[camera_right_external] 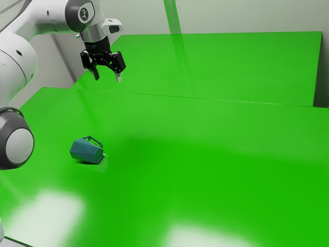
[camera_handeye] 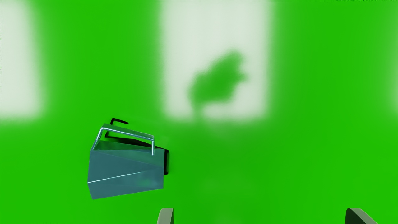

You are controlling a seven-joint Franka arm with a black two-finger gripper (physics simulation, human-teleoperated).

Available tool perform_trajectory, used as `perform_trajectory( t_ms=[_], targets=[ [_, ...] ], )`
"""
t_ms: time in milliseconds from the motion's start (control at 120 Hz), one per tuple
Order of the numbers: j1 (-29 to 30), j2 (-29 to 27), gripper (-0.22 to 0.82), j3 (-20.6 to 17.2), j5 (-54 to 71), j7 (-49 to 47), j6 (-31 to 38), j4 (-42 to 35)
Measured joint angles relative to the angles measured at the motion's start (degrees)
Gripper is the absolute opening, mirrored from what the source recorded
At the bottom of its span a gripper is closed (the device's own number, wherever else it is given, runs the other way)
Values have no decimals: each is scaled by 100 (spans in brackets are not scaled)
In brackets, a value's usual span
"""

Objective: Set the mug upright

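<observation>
Exterior view: frame edge cut off the arm (camera_right_external: 14, 72) at 9 o'clock, the worktop (camera_right_external: 205, 154) at 3 and 6. Inside of mug (camera_right_external: 86, 151) was hidden.

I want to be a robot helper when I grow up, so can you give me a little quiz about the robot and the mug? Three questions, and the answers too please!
1. Fill in the missing word: the gripper is up above the green table, and its two fingers are spread ____.
2. What colour is the mug?
A) yellow
B) blue-green
C) red
3. True or false: the mug is standing upright.

Key: 1. apart; 2. B; 3. false
</observation>
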Motion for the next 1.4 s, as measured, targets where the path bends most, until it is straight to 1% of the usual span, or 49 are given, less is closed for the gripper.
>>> perform_trajectory(
  t_ms=[167, 292, 358, 467, 525, 575, 667, 867, 958, 1167, 1292, 1400],
  targets=[
    [7, -14, 60, 123, -222, -52, -10, -36],
    [16, -91, 60, 110, -248, -84, -12, -220],
    [18, -265, 60, -15, -274, -105, 24, -568],
    [143, -808, 60, -26, -441, -87, 166, -1513],
    [233, -1040, 60, 184, -640, 26, 264, -1982],
    [331, -1153, 60, 377, -784, 171, 336, -2210],
    [414, -1211, 60, 744, -1003, 510, 436, -2436],
    [402, -1213, 60, 1563, -1552, 1332, 488, -2876],
    [471, -1125, 60, 1769, -1679, 1722, 476, -2975],
    [755, -760, 60, 1968, -1866, 2680, 471, -2971],
    [1045, -218, 60, 1985, -2177, 3314, 461, -2769],
    [1245, 271, 60, 1980, -2467, 3867, 459, -2437]
  ],
)
